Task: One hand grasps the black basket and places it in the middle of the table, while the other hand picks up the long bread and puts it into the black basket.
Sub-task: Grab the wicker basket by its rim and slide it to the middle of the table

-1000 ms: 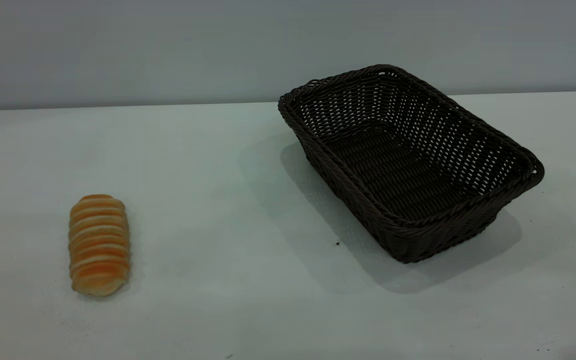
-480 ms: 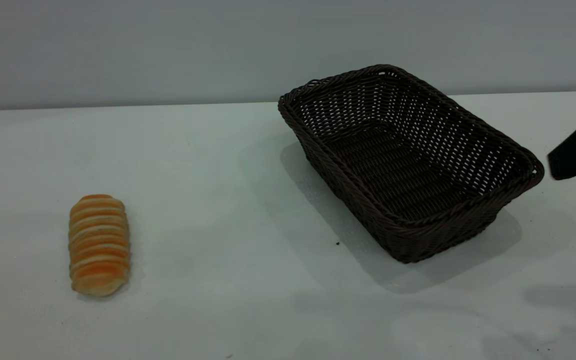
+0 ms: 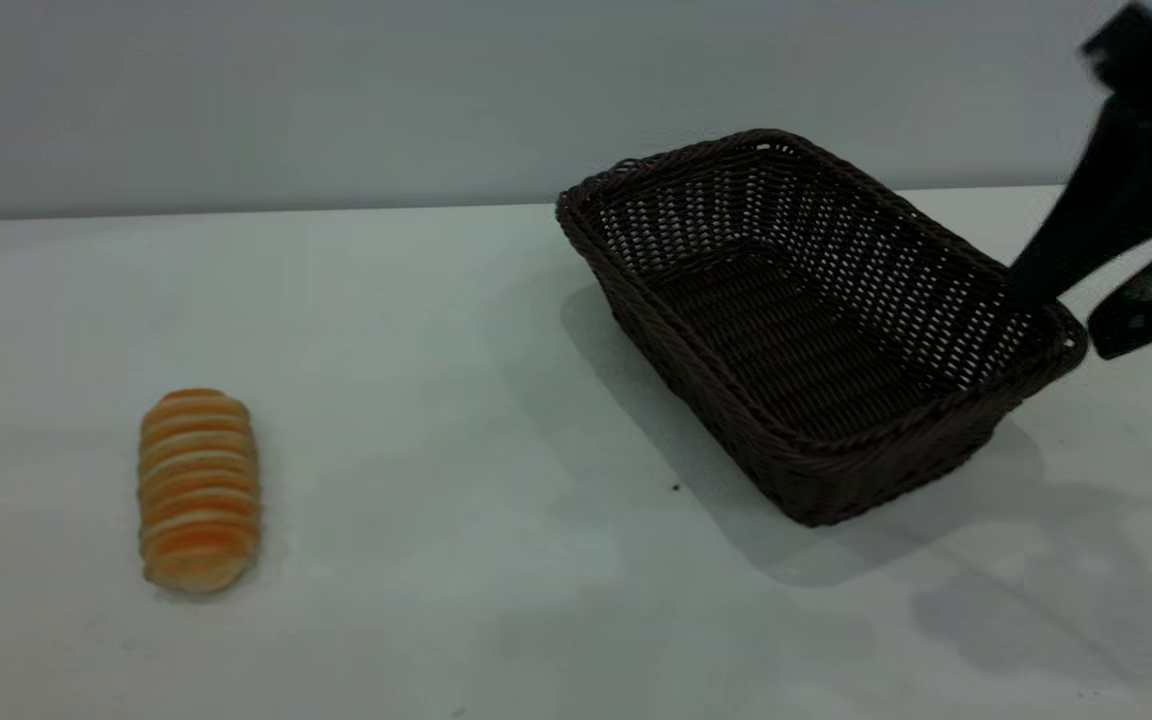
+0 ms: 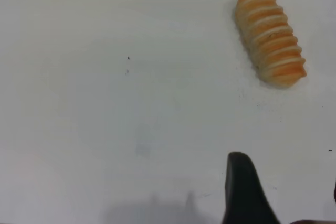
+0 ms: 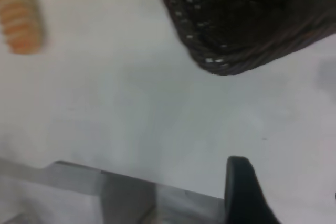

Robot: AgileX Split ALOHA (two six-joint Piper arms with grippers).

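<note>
The black basket (image 3: 816, 330) stands empty on the table (image 3: 456, 380), right of the middle, set at an angle. The long bread (image 3: 198, 490) lies striped side up at the front left. My right gripper (image 3: 1061, 318) is open and hangs tilted at the basket's right corner, with one finger (image 3: 1086, 220) over the rim and the other finger (image 3: 1151, 295) outside it. The right wrist view shows the basket (image 5: 247, 19) and the bread (image 5: 18, 17). My left gripper (image 4: 286, 192) is open and empty above bare table, with the bread (image 4: 270, 38) ahead of it. It is out of the exterior view.
The table's far edge meets a plain grey wall (image 3: 336, 100). In the right wrist view the table's edge (image 5: 105, 182) shows close to the right gripper. A tiny dark speck (image 3: 675, 487) lies in front of the basket.
My right gripper has come in from the right edge, sunk a little and moved left to the basket's right corner. The basket and bread have not moved.
</note>
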